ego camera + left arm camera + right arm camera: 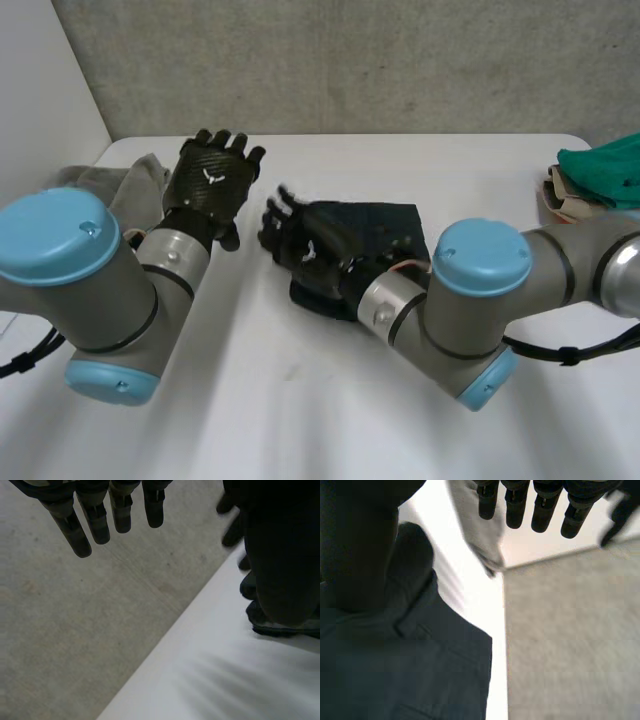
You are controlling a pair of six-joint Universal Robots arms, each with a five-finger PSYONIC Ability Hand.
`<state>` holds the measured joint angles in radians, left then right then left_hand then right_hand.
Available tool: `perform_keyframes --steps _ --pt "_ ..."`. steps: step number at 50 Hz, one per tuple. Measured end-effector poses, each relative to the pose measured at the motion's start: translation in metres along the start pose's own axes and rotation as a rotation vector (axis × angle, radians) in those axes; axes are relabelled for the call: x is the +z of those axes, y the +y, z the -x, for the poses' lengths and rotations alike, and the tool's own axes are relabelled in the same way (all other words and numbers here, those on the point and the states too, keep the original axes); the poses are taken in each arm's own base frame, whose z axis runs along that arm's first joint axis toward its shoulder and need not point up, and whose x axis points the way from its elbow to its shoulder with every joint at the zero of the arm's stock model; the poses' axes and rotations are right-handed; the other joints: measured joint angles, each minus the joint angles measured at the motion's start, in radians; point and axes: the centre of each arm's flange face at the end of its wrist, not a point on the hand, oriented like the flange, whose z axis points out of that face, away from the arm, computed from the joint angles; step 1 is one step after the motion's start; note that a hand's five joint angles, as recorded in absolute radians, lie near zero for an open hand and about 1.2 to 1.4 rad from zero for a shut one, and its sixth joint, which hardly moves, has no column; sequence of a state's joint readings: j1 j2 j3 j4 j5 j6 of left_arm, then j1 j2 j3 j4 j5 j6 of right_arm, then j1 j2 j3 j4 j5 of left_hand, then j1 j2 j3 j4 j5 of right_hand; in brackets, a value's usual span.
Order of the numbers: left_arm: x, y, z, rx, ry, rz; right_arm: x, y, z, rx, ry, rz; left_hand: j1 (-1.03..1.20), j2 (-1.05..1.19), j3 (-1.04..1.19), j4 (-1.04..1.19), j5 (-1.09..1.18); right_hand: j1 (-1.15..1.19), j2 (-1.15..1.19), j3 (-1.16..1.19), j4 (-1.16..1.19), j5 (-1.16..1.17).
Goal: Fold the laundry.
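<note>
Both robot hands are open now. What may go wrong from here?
The left robot hand and right robot hand are close; they may collide.
The right arm is over the dark garment and might drag it out of shape.
The grey cloth lies near the table edge; the left arm may push it off.

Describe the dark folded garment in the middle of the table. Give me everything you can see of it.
The dark navy folded garment lies flat near the middle of the white table, folded into a rough rectangle. Its fabric looks woven, and the right wrist view shows stitched seams and a small flap like a pocket. The black right hand reaches over its end nearer the left arm, fingers straight, with the forearm crossing above it. Whether the hand touches it is unclear.
</note>
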<state>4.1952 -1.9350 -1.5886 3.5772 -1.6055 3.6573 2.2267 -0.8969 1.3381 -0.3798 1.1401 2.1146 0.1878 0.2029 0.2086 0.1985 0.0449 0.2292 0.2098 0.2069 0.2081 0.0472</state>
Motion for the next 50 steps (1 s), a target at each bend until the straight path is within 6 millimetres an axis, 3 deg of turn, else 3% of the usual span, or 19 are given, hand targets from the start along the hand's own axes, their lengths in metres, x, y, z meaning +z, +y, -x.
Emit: perform_keyframes --steps 3,7,9,10,11,14,18,25,33,38,44,50 --pt "0.005 -0.007 0.003 -0.004 -0.012 -0.025 -0.005 -0.004 -0.022 0.136 0.068 0.023 0.0 0.0 0.0 0.0 0.0 0.0 0.0 0.0 0.0 -0.001" --pt "0.016 -0.025 0.007 -0.039 -0.031 -0.088 -0.02 -0.008 -0.07 0.487 0.208 0.029 0.0 0.0 0.0 0.0 0.0 0.0 0.0 0.0 0.0 -0.003" --pt "0.024 -0.038 0.005 -0.092 -0.024 -0.135 -0.034 0.004 -0.098 0.721 0.287 0.043 0.0 0.0 0.0 0.0 0.0 0.0 0.0 0.0 0.0 -0.003" --pt "0.024 -0.038 0.005 -0.092 -0.024 -0.135 -0.034 0.004 -0.098 0.721 0.287 0.043 0.0 0.0 0.0 0.0 0.0 0.0 0.0 0.0 0.0 -0.003" --pt "0.029 -0.044 0.0 -0.133 -0.004 -0.161 -0.043 0.017 -0.113 0.844 0.33 0.065 0.0 0.0 0.0 0.0 0.0 0.0 0.0 0.0 0.0 -0.003" --pt "0.035 -0.049 -0.015 -0.184 0.055 -0.183 -0.05 0.037 -0.123 0.954 0.365 0.124 0.0 0.0 0.0 0.0 0.0 0.0 0.0 0.0 0.0 -0.003" --pt "0.044 -0.046 -0.043 -0.225 0.149 -0.172 -0.052 0.063 -0.123 1.035 0.37 0.223 -0.008 -0.011 -0.013 -0.012 0.0 0.0 0.0 0.0 0.0 -0.003" --pt "0.058 -0.008 -0.089 -0.231 0.275 -0.018 -0.042 0.104 -0.099 1.124 0.294 0.399 -0.008 -0.012 -0.014 -0.012 0.0 0.0 0.0 0.0 0.0 -0.003" --pt "0.057 0.034 -0.104 -0.189 0.306 0.18 -0.032 0.129 -0.068 1.142 0.21 0.495 -0.008 -0.012 -0.014 -0.012 0.0 0.0 0.0 0.0 0.0 -0.003" --pt "0.051 0.052 -0.106 -0.096 0.307 0.27 -0.026 0.142 -0.049 1.051 0.17 0.549 -0.008 -0.012 -0.014 -0.012 0.0 0.0 -0.002 0.0 0.0 -0.003" --pt "0.046 0.052 -0.102 0.006 0.305 0.3 -0.027 0.144 -0.054 0.902 0.19 0.589 -0.011 -0.026 -0.014 -0.012 0.0 0.0 -0.008 -0.006 0.0 -0.003" --pt "0.044 0.012 -0.083 -0.008 0.267 0.215 -0.037 0.116 -0.094 0.769 0.271 0.537 -0.011 -0.026 -0.014 -0.012 -0.001 0.0 -0.008 -0.006 0.0 -0.005"
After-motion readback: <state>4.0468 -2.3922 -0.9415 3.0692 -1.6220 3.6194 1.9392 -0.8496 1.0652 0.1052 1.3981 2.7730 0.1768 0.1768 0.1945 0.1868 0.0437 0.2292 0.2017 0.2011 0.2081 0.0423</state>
